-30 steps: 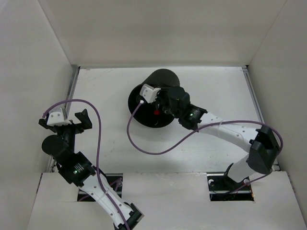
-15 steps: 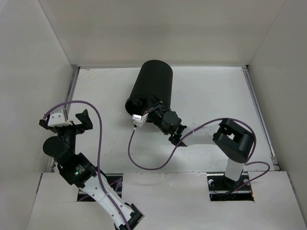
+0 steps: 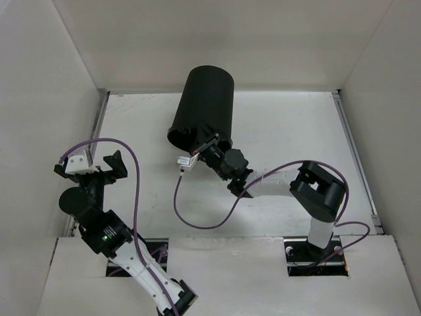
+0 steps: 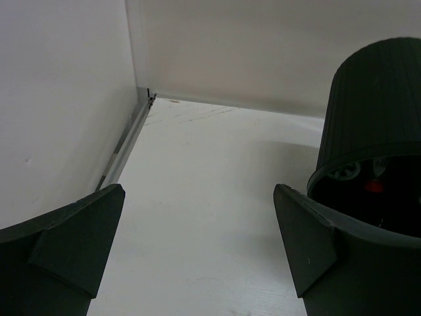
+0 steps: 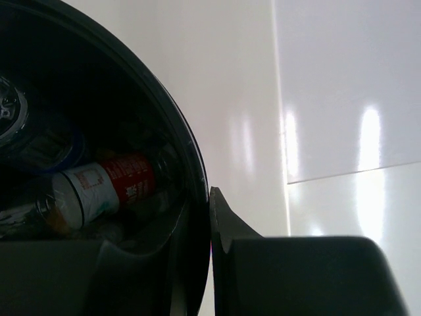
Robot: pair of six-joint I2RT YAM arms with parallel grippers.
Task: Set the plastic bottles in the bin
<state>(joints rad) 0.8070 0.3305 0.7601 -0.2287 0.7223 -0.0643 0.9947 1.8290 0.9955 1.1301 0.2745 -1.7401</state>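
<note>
The black ribbed bin [image 3: 204,108] is tipped over, its base toward the far wall and its mouth toward the arms. My right gripper [image 3: 212,150] is shut on the bin's near rim [image 5: 187,164], one finger inside and one outside. Inside the bin lies the red-label bottle [image 5: 108,187], with other clear bottles beside it, one with a bluish part [image 5: 62,148]. The left wrist view shows the bin [image 4: 375,105] at the right with a red cap [image 4: 373,186] inside. My left gripper [image 3: 89,168] is open and empty, well left of the bin.
White walls close in the table on the left, far and right sides. A metal rail [image 4: 125,141] runs along the left wall's foot. The right arm's purple cable [image 3: 197,220] loops over the table in front of the bin.
The bin has tipped further, its base swinging toward the far wall. The right arm has moved left, holding the rim. The left arm has not moved.
</note>
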